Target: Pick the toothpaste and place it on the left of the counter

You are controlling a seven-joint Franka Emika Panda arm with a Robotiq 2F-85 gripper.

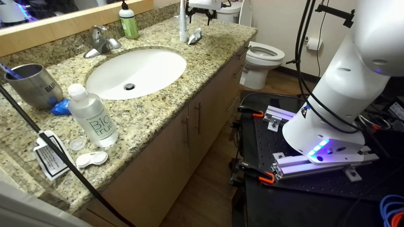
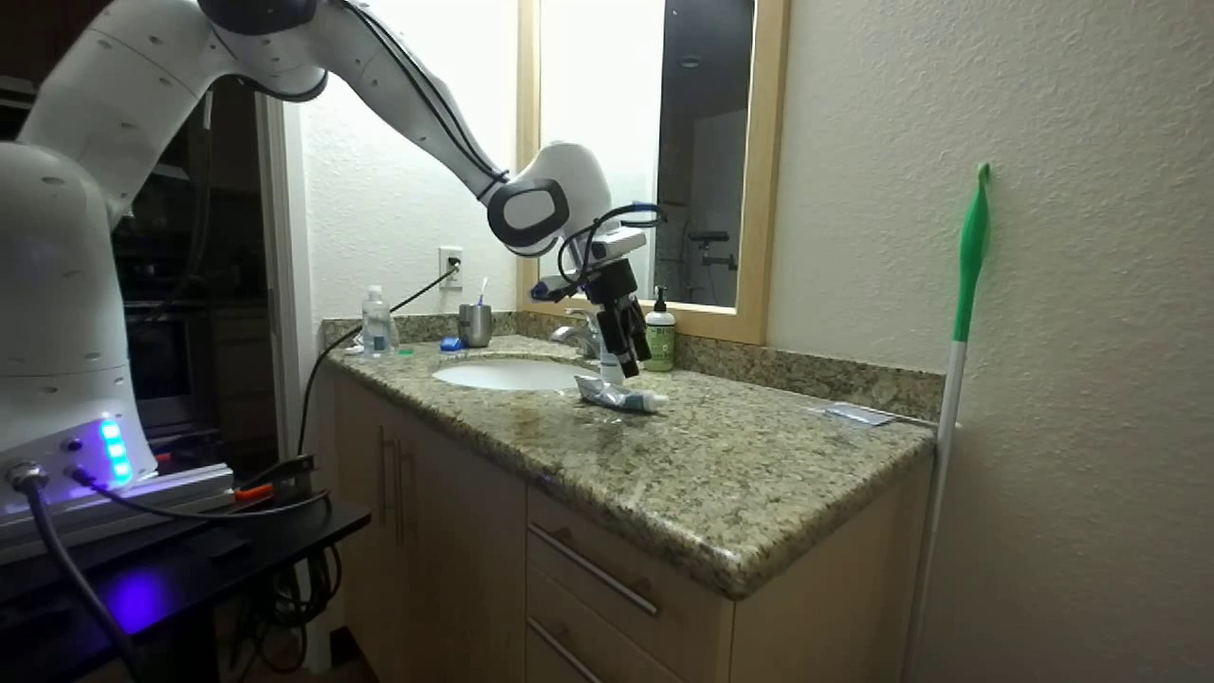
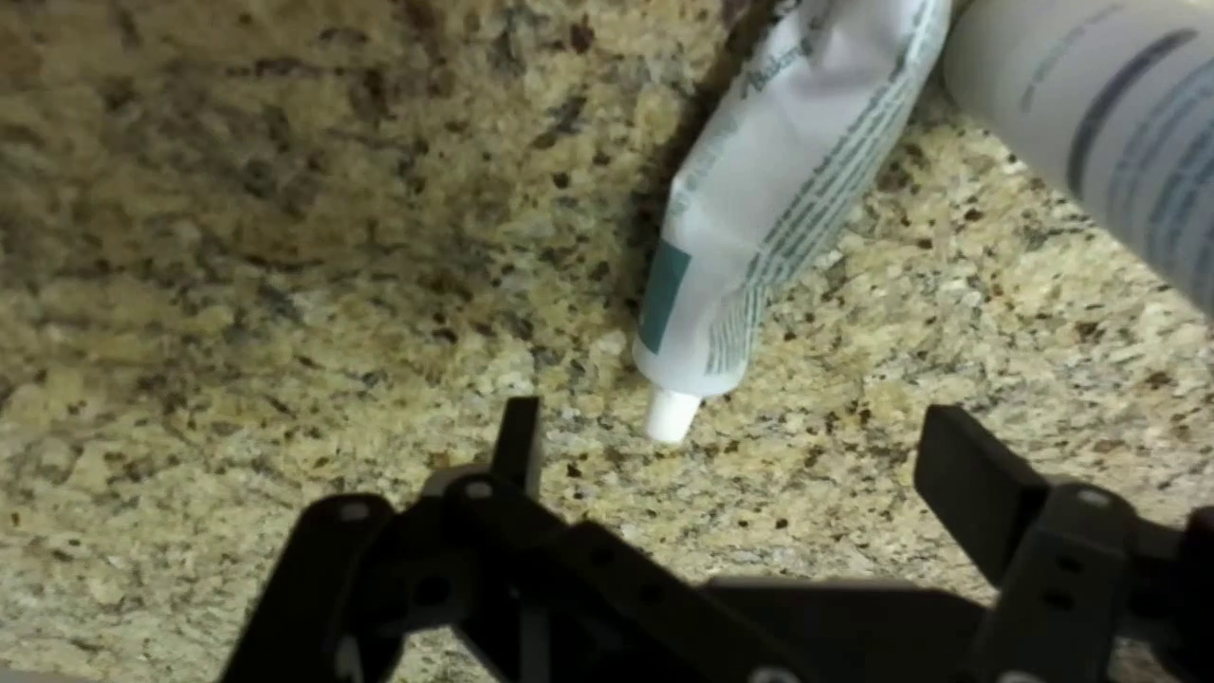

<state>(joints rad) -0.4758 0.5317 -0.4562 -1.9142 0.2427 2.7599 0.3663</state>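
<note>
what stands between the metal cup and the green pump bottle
The faucet; both exterior views show it between the metal cup and the green pump bottle.

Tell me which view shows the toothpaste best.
The wrist view: there the toothpaste appears large, cap and printing visible, though its other end is cropped. Both exterior views show it small, on the counter.

This is a bathroom: a toilet (image 1: pixel 263 63) with a toilet-paper roll (image 1: pixel 314 43) near it, a wood-framed mirror (image 2: pixel 650 104), and a granite bench (image 1: pixel 208 58) with an oval sink (image 1: pixel 148 69), chrome faucet (image 1: pixel 101 43), toothpaste tube (image 3: pixel 778 199) and contact-lens case (image 1: pixel 92 159).
</note>
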